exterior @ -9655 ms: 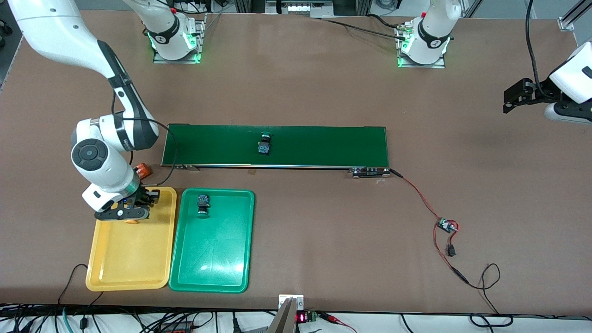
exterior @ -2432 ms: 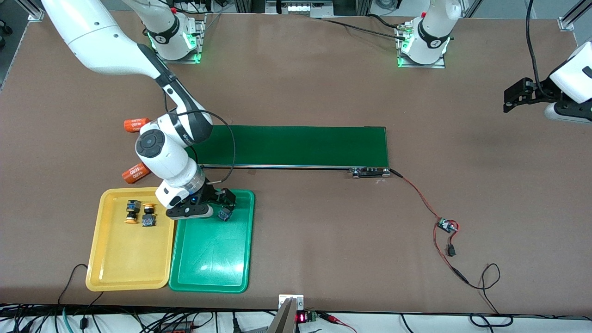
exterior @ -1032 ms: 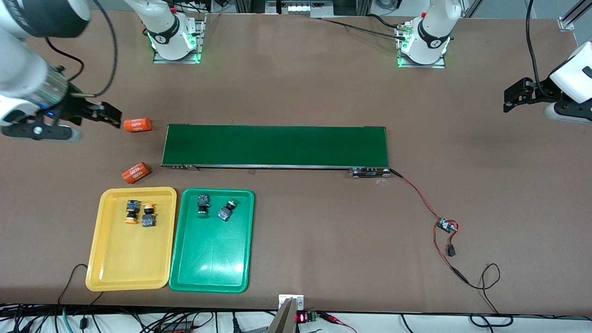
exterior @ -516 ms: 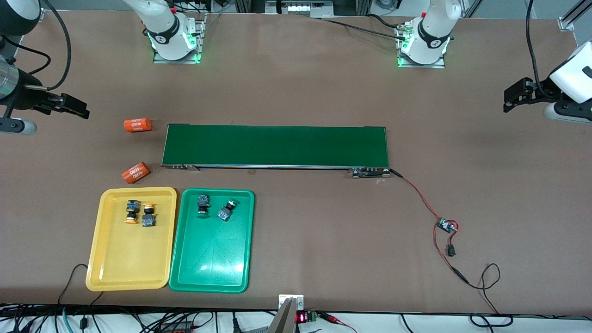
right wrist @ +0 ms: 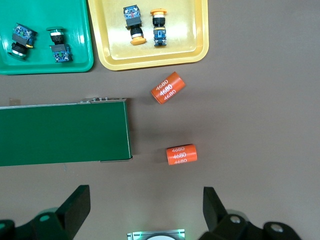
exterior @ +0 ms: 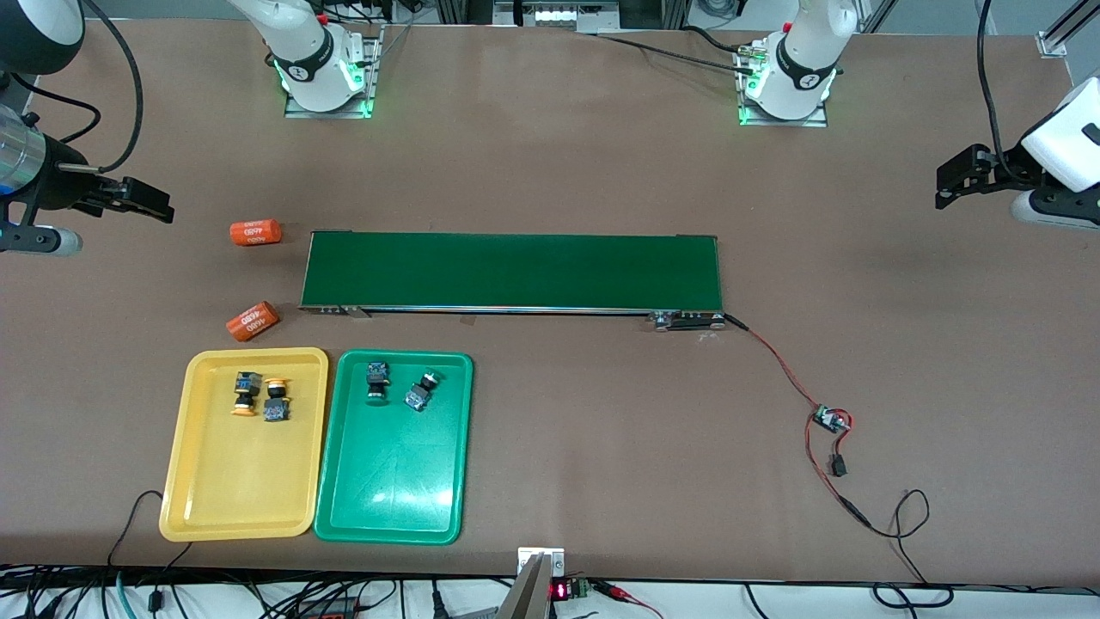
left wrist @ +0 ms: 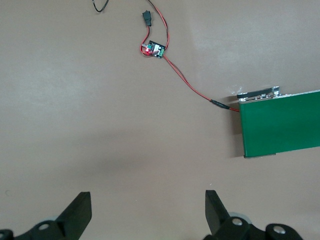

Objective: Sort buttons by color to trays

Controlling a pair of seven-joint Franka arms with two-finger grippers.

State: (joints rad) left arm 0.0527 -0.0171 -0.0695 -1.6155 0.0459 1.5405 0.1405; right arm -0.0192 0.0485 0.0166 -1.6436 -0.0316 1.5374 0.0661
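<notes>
Two yellow-capped buttons (exterior: 245,392) (exterior: 276,401) lie side by side in the yellow tray (exterior: 245,481), toward its end nearer the conveyor. Two green-capped buttons (exterior: 376,379) (exterior: 421,390) lie in the green tray (exterior: 391,481) beside it. The right wrist view shows the same yellow buttons (right wrist: 133,22) and green buttons (right wrist: 59,46) in their trays. My right gripper (exterior: 148,205) hangs open and empty over bare table at the right arm's end. My left gripper (exterior: 950,185) waits open and empty over the left arm's end, fingers (left wrist: 80,212) spread wide.
A long dark green conveyor belt (exterior: 511,271) lies across the middle. Two orange cylinders (exterior: 255,232) (exterior: 253,320) with white print lie off its end at the right arm's side. A red-black wire runs from the belt to a small circuit board (exterior: 830,419).
My right gripper has let go of a green button in the green tray and swung up and away toward the right arm's end. The left arm has not moved.
</notes>
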